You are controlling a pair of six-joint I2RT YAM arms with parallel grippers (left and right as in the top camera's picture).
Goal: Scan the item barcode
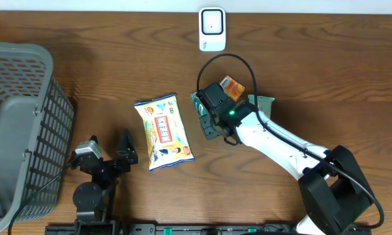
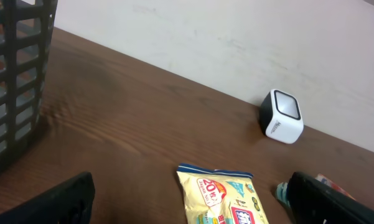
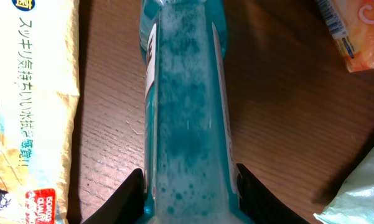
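Observation:
My right gripper [image 1: 207, 116] is shut on a teal bottle of foamy liquid [image 3: 187, 106], its black fingers [image 3: 121, 199] pressing both sides of the body. In the overhead view only a sliver of the bottle [image 1: 197, 102] shows past the wrist. I see no barcode on it in any view. The white barcode scanner [image 1: 212, 29] stands at the table's far edge, also in the left wrist view [image 2: 283, 116]. My left gripper [image 1: 108, 155] rests near the front edge, open with nothing between its fingers [image 2: 56, 202].
A yellow packet of cleaning wipes lies between the arms. An orange packet [image 1: 233, 87] and a pale green pouch [image 1: 264, 102] lie just beyond the right wrist. A grey mesh basket [image 1: 32, 78] fills the left side.

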